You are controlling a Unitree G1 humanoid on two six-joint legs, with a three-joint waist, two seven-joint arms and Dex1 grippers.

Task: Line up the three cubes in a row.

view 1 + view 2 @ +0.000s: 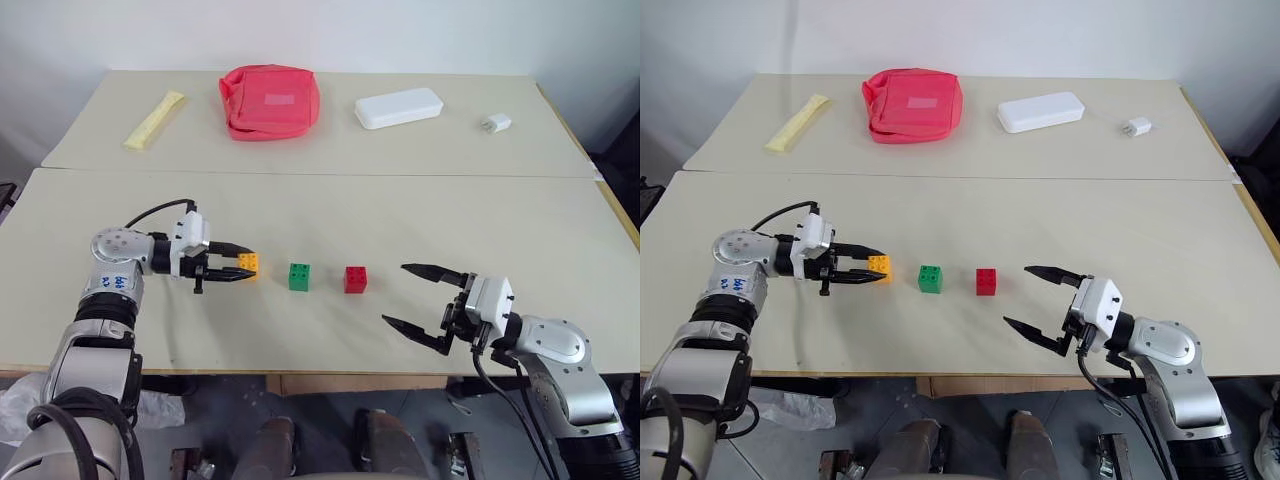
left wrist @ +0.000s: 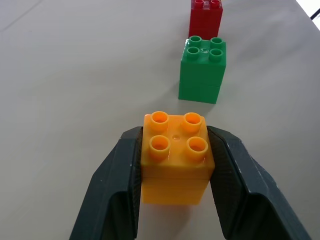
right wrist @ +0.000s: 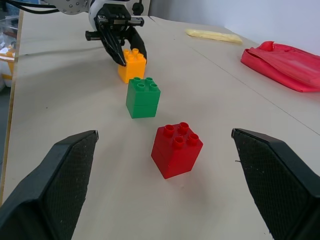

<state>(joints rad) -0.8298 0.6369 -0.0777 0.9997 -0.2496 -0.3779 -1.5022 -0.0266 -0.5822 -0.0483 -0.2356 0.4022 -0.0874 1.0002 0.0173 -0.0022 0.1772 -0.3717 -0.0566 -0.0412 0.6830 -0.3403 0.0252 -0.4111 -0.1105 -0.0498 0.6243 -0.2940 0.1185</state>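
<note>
Beyond the green cube (image 1: 299,277), on the far surface (image 1: 330,150), you had the big bystanders: the red pouch (image 1: 270,101), then the white flat case (image 1: 398,108), the yellow packet (image 1: 154,120) and the small white charger block (image 1: 495,123). All of them lay well apart from the green cube and had no part in the row, which I judged was why they sat undisturbed past the seam.

On the near surface (image 1: 420,215), your right tool (image 1: 424,297) hung spread wide on the far side of the red cube (image 1: 355,279) from the green one, with nothing between its fingers. It looked parked there to stay clear of the line. Your left tool (image 1: 236,270) was pressed in on the orange cube (image 1: 248,264), one finger on each side face, on the opposite side of the green cube. The grip lay low and level, likely so the block could slide or settle flush on the surface.

The green cube stood between the other two, studs up, near both but touching neither. All three ran roughly in one line, so I judged the row close to done, with the orange one not yet released.

The orange cube looked to be resting on the surface; its bottom edge was not hidden by the fingers. In the left wrist view the red cube's top was cut off at the frame edge, and the green cube covered at most its bottom edge.
</note>
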